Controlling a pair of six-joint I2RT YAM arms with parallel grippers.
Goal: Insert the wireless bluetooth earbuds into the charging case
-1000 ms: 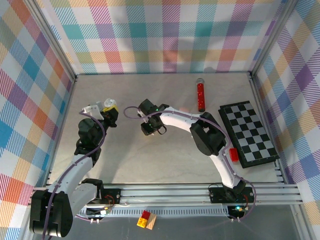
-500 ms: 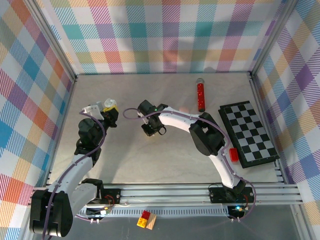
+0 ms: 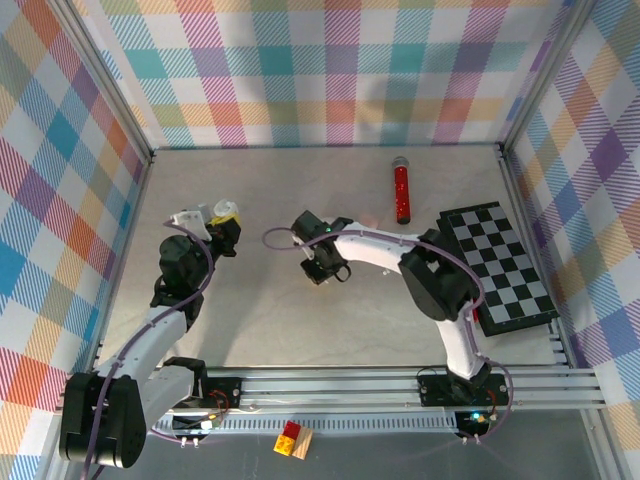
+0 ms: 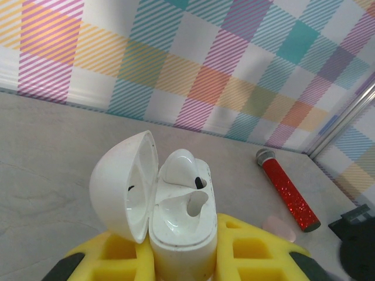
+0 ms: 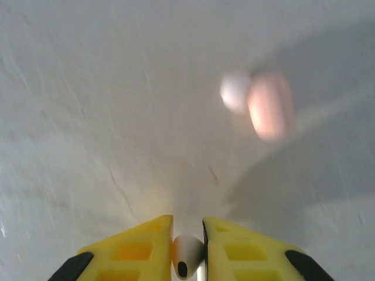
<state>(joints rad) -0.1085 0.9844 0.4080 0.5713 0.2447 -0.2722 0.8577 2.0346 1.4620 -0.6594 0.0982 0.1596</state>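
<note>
My left gripper (image 3: pixel 222 224) is shut on the white charging case (image 4: pixel 181 228), held upright with its lid swung open to the left. One white earbud (image 4: pixel 183 170) sits in the case's far socket, and the near socket is hollow. In the top view the case (image 3: pixel 224 210) is at the table's left. My right gripper (image 3: pixel 322 262) is near the table's middle, tilted down over the surface. In the right wrist view my right gripper (image 5: pixel 187 225) is shut on a small white earbud (image 5: pixel 187 253), pinched between the yellow fingers (image 5: pixel 140 246).
A pale pink pebble-shaped piece (image 5: pixel 270 105) with a blurred white blob (image 5: pixel 234 91) beside it lies ahead of my right gripper. A red glitter cylinder (image 3: pixel 401 190) with a silver cap lies at the back, and a checkerboard (image 3: pixel 497 265) at the right.
My right gripper has moved to the right and a little nearer across the table. My left arm has kept the case almost still.
</note>
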